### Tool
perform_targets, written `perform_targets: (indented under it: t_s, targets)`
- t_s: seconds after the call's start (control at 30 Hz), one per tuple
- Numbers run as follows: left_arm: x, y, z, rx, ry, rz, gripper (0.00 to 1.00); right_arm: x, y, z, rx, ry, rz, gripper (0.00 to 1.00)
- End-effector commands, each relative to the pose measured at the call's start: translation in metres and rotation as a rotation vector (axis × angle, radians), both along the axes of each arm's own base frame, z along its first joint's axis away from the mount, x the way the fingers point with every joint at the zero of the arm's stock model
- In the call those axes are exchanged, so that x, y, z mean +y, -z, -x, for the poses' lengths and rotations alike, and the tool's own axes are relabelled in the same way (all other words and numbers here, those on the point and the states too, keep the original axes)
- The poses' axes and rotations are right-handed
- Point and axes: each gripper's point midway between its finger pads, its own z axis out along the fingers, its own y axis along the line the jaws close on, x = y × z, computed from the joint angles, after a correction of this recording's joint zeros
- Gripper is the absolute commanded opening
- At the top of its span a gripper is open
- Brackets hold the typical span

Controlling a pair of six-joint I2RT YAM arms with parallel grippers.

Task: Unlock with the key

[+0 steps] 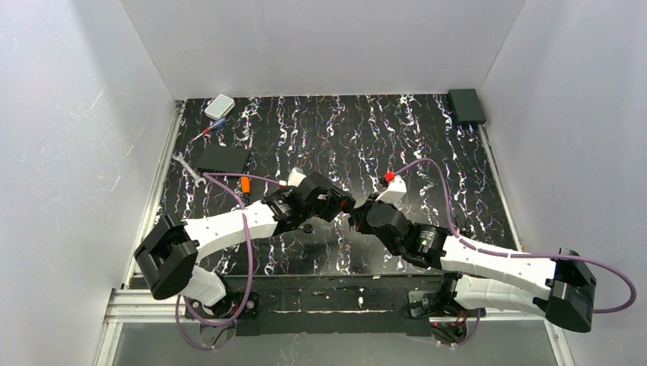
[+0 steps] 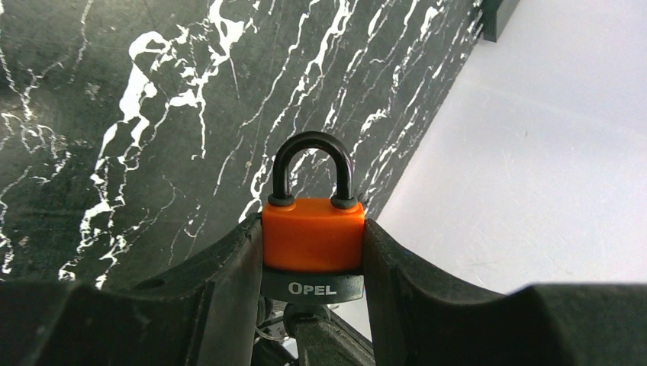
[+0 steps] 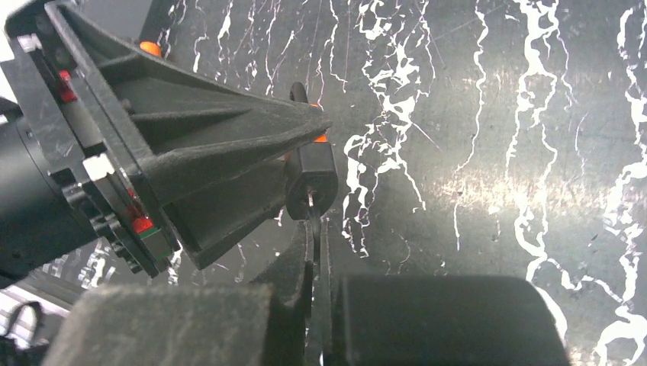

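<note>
The padlock (image 2: 313, 244) has an orange body, a dark base marked OPEL and a black shackle (image 2: 313, 164) with both legs seated in the body. My left gripper (image 2: 313, 232) is shut on its sides and holds it above the marbled table. In the right wrist view the padlock's base (image 3: 311, 183) faces me. The key (image 3: 313, 221), thin and black, stands edge-on between the pads of my right gripper (image 3: 315, 232), which is shut on it. Its metal blade reaches into the keyhole. In the top view both grippers (image 1: 341, 204) (image 1: 357, 217) meet at the table's middle.
Along the table's left side lie a white box (image 1: 220, 106), a blue-and-red screwdriver (image 1: 207, 131), a flat black box (image 1: 220, 158), a wrench (image 1: 187, 169) and a stubby orange-and-black cylinder (image 1: 245, 184). A black box (image 1: 466, 106) sits at the far right corner. White walls enclose the table.
</note>
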Motion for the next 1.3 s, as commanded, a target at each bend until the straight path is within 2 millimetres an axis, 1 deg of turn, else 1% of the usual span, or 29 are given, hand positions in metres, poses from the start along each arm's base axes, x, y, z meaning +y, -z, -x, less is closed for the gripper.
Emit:
perform_targets:
  t_s: [0.0, 0.07, 0.13, 0.3, 0.37, 0.43, 0.57, 0.63, 0.73, 0.77, 0.87, 0.9, 0.97, 1.07, 1.2, 1.27]
  targets:
    - [-0.038, -0.029, 0.058, 0.089, 0.201, 0.079, 0.00, 0.003, -0.035, -0.033, -0.172, 0.049, -0.004, 0.01]
    - [-0.043, -0.033, 0.061, 0.090, 0.210, 0.095, 0.00, 0.004, -0.036, -0.035, -0.226, 0.016, 0.045, 0.01]
    - [-0.047, -0.038, 0.062, 0.082, 0.219, 0.106, 0.00, 0.001, -0.034, -0.037, -0.251, 0.016, 0.070, 0.01]
    - [-0.053, -0.045, 0.067, 0.069, 0.233, 0.115, 0.00, -0.003, -0.030, -0.041, -0.233, 0.074, 0.066, 0.01]
    - [-0.055, -0.045, 0.069, 0.065, 0.244, 0.114, 0.00, -0.004, -0.029, -0.043, -0.214, 0.109, 0.032, 0.01]
    - [-0.056, -0.044, 0.070, 0.056, 0.257, 0.109, 0.00, 0.001, -0.026, -0.043, -0.189, 0.101, -0.033, 0.01]
    - [-0.053, -0.049, 0.073, 0.017, 0.259, 0.097, 0.00, 0.012, -0.009, -0.043, -0.084, 0.050, -0.198, 0.01]
    - [-0.049, -0.051, 0.075, 0.000, 0.257, 0.077, 0.00, 0.015, 0.000, -0.043, -0.040, 0.041, -0.232, 0.01]
    - [-0.045, -0.050, 0.078, -0.008, 0.250, 0.041, 0.00, 0.019, 0.006, -0.041, -0.005, 0.033, -0.246, 0.01]
    - [-0.046, -0.049, 0.079, -0.008, 0.248, 0.038, 0.00, 0.021, 0.006, -0.040, 0.002, 0.028, -0.261, 0.01]
    - [-0.044, -0.046, 0.081, -0.012, 0.222, 0.024, 0.00, 0.033, -0.003, -0.034, -0.009, -0.027, -0.377, 0.01]
    - [-0.043, -0.049, 0.082, -0.025, 0.214, 0.024, 0.00, 0.037, -0.006, -0.032, -0.011, -0.048, -0.407, 0.01]
    - [-0.042, -0.052, 0.084, -0.036, 0.200, 0.017, 0.00, 0.041, -0.008, -0.031, -0.029, -0.073, -0.414, 0.01]
    - [-0.043, -0.054, 0.088, -0.036, 0.193, 0.014, 0.00, 0.041, -0.013, -0.035, -0.078, -0.087, -0.351, 0.01]
    - [-0.050, -0.055, 0.094, -0.026, 0.187, 0.030, 0.00, 0.029, -0.017, -0.042, -0.174, -0.034, -0.211, 0.01]
    - [-0.055, -0.058, 0.095, -0.030, 0.195, 0.037, 0.00, 0.025, -0.021, -0.044, -0.205, -0.015, -0.179, 0.01]
